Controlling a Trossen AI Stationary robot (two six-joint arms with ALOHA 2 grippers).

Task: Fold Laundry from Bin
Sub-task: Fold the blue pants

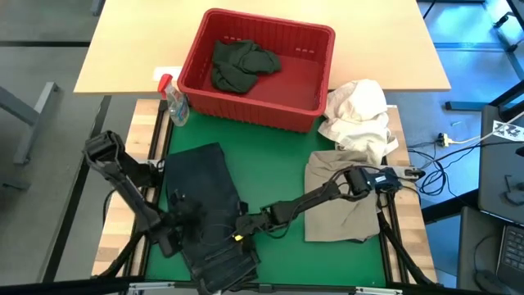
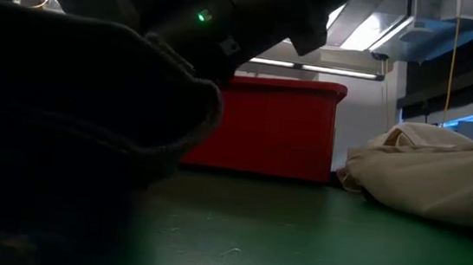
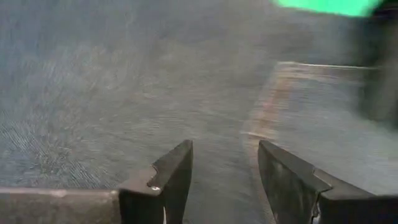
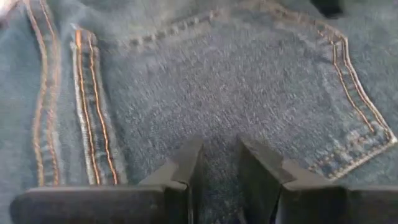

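A pair of dark blue jeans [image 1: 205,205] lies spread on the left half of the green mat [image 1: 278,164], and its bulk fills the left of the low view [image 2: 82,109]. My left gripper [image 3: 224,149] stands open close over the denim near the jeans' left side [image 1: 182,220]. My right gripper [image 4: 221,146] reaches in from the right [image 1: 242,228]. Its fingers are a narrow gap apart over the denim of a back pocket [image 4: 311,93]. A folded khaki garment [image 1: 340,192] lies flat on the mat's right. A dark garment [image 1: 241,64] lies crumpled in the red bin [image 1: 270,24]. My left gripper points slanting down at the denim [image 3: 124,93]; I cannot tell whether its fingertips touch it. My right gripper also slants down at the jeans, next to the pocket's stitched seam [image 4: 186,28]. The denim shows flat between its fingers, and I cannot tell whether they touch it.
The bin stands at the mat's far edge, on the wooden table. A small spray bottle with a red top [image 1: 173,98] stands at its left corner. A white cloth bundle [image 1: 360,111] lies at its right. Bare green mat lies between the jeans and the khaki garment.
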